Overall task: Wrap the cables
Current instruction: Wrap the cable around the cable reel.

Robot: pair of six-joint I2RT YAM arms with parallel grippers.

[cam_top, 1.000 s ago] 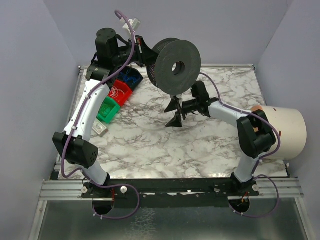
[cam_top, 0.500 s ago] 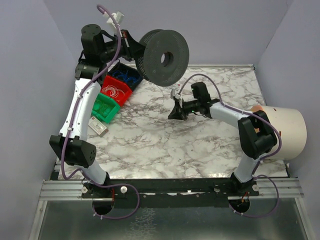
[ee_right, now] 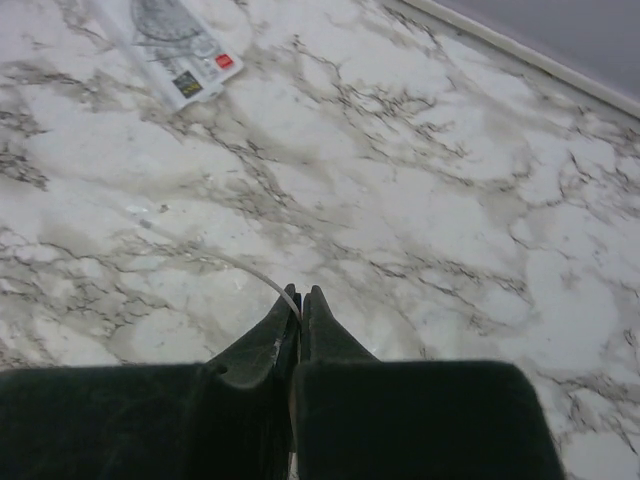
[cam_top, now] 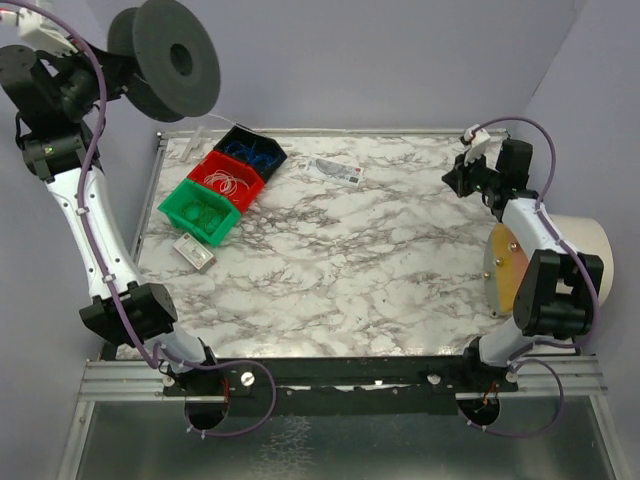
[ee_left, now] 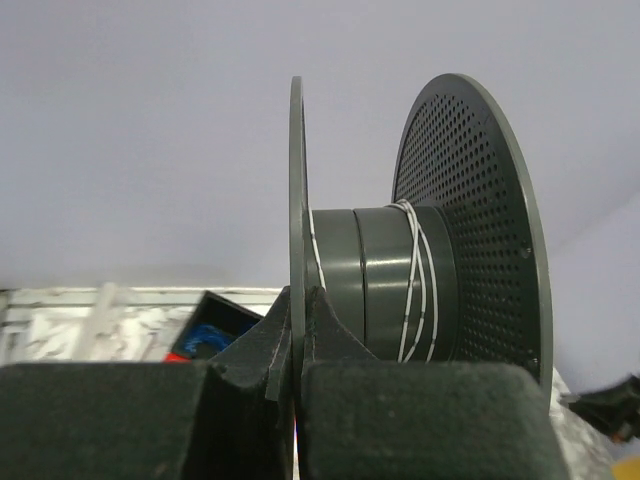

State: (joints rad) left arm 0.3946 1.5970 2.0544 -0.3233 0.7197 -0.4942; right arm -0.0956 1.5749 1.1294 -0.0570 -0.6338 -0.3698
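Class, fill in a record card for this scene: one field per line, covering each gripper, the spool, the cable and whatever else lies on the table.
Left gripper: shut on the spool's thin flange
Spool: held in the air beyond the table's far left corner
Cable: thin pale strand, a few turns round the spool's hub
Right gripper: shut, pinching the cable low over the table's far right
Table: white marble pattern
Bins: black, red and green, in a row at far left
Packet: lying flat, far middle
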